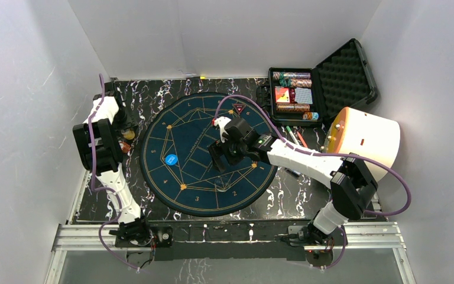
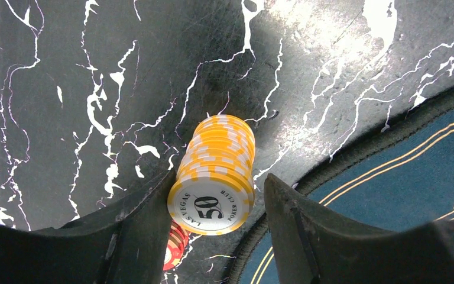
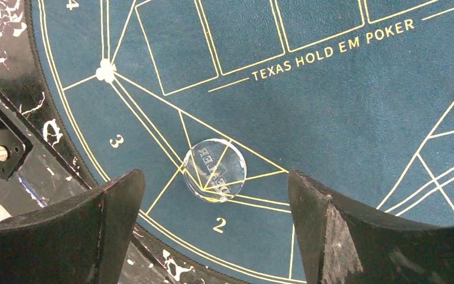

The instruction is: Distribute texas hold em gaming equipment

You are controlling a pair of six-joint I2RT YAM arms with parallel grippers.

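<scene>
Black marble bench, round blue mat; right hand gapes wide over clear dealer button on mat's near part; left hand, off mat's left edge, straddles yellow chip stack, unclamped; chip case beyond mat's far-right.

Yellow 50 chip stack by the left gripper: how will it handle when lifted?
The yellow chip stack is loose discs, edges staggered, so it probably shears or spills unless pinched evenly. Smooth rims may slip between the fingers. Escaped chips likely roll.
</scene>
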